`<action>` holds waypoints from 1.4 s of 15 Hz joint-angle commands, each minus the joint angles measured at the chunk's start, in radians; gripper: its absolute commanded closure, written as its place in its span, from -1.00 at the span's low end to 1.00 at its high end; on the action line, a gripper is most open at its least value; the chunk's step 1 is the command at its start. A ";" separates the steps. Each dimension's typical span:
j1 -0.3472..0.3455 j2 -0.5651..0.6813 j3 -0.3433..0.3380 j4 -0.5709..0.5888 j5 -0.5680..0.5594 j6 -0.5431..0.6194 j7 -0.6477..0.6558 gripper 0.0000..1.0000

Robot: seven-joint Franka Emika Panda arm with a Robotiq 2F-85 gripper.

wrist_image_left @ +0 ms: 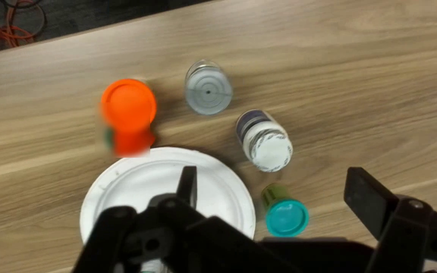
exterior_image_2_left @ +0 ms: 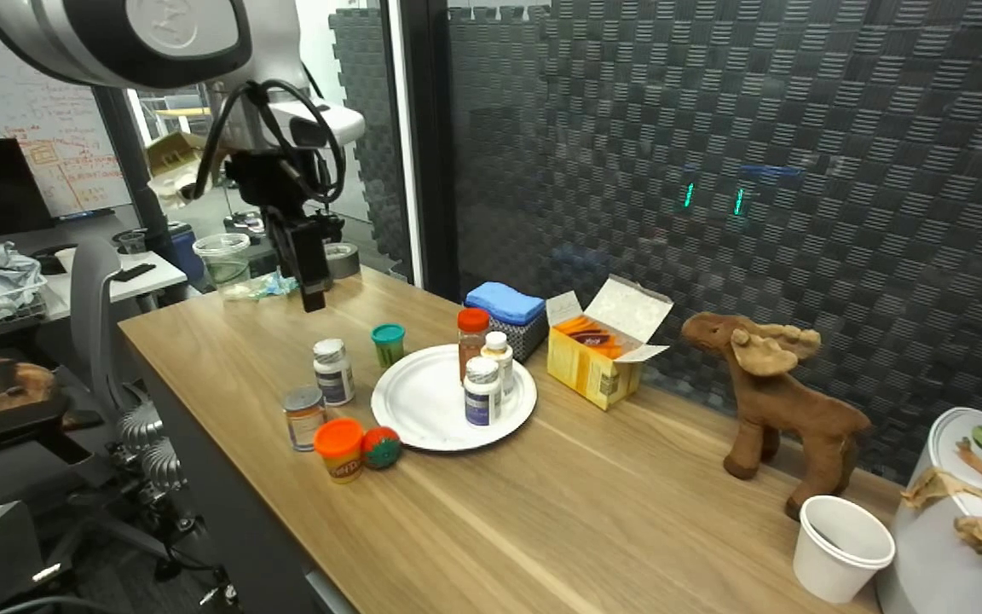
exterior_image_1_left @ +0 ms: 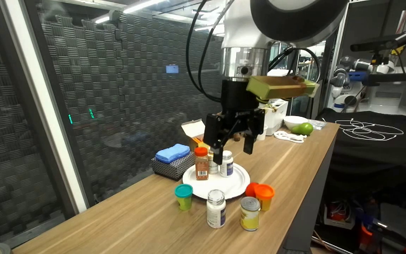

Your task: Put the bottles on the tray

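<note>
Gripper (wrist_image_left: 271, 182) hangs empty, jaws wide apart, presumably (depth unclear) to straddle a bottle (wrist_image_left: 264, 141) standing beside the tray (wrist_image_left: 220, 191).

The arm (exterior_image_1_left: 241, 26) extends from about 1 o'clock in an exterior view, and below its white casing the silver wrist (exterior_image_1_left: 236, 60) and the black end effector (exterior_image_1_left: 233, 155) hang toward 6 o'clock. The fingers (wrist_image_left: 366, 201) stand well apart: in the wrist view one sits at 7 o'clock and the other at 4 o'clock, their tips about level, facing each other across a wide gap. In an exterior view a rounded white-and-black link (exterior_image_2_left: 171, 21) lies between 10 and 11 o'clock, and the nearer finger (exterior_image_2_left: 303, 256) points between 5 and 6 o'clock.
</note>
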 commanded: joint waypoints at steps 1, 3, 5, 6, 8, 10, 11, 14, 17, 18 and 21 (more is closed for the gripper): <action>0.030 0.056 0.039 0.018 0.015 0.068 -0.024 -1.00; 0.047 0.096 0.055 0.034 0.001 0.111 -0.024 -1.00; 0.062 0.127 0.065 0.044 -0.007 0.142 -0.030 -1.00; 0.069 0.141 0.068 0.047 -0.013 0.156 -0.035 -1.00; 0.080 0.170 0.068 0.051 -0.039 0.200 -0.045 -1.00; 0.091 0.204 0.059 0.061 -0.087 0.255 -0.055 -1.00; 0.094 0.217 0.056 0.067 -0.108 0.280 -0.064 -1.00; 0.100 0.266 0.045 0.096 -0.166 0.310 -0.092 -1.00; 0.112 0.321 0.020 0.143 -0.234 0.325 -0.098 -1.00; 0.116 0.338 0.009 0.162 -0.255 0.328 -0.098 -1.00; 0.127 0.387 -0.032 0.219 -0.315 0.338 -0.098 -1.00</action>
